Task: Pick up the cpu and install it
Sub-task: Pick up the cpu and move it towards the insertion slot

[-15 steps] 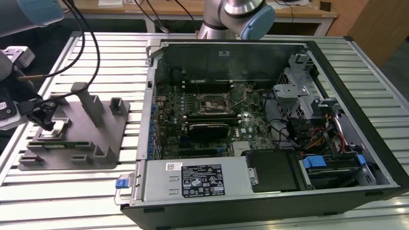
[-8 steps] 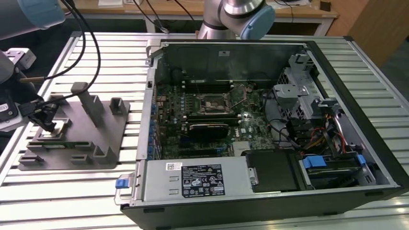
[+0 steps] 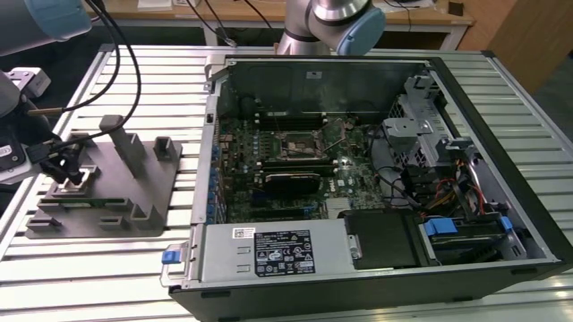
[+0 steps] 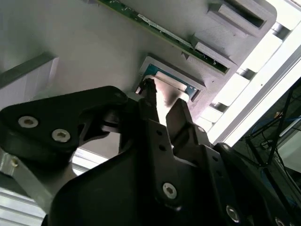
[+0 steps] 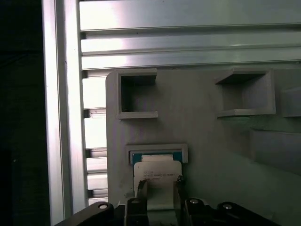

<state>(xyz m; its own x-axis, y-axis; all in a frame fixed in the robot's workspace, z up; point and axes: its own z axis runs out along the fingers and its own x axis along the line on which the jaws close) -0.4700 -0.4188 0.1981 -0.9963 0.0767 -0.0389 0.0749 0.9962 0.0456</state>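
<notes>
In the exterior view, the gripper (image 3: 68,173) hangs low over the grey tray (image 3: 134,201), which lies on the slatted metal table (image 3: 98,268) at the exterior view's left. The open computer case (image 3: 358,290) lies just beside the tray, toward the exterior view's right, with its motherboard (image 3: 300,157) facing up. Black cables (image 3: 125,67) loop down toward the gripper. The cpu itself is too small to make out here.

In the second wrist view, the gripper (image 4: 164,96) has its two black fingers (image 4: 151,115) opening over the cpu (image 4: 171,82), the gap between them still narrower than the chip. The chip shows a pale, flat top with a thin teal rim. It sits in a shallow framed pocket of the tray (image 4: 94,42). A thin green-edged board (image 4: 155,29) stands on edge in the tray a little beyond that pocket.

In the first wrist view, the cpu (image 5: 157,172) is a small square with a pale silver lid bearing fine dark print, and a blue-green border shows along its far edge. That edge lies inside a raised three-sided frame on the tray (image 5: 202,136). The fingertips (image 5: 141,188) of the gripper (image 5: 160,188) overlap the lid on both sides, not gripping it. Two square recesses (image 5: 136,96) are set in the tray beyond the chip, and the table's bright slats (image 5: 188,47) lie past the tray's edge.
</notes>
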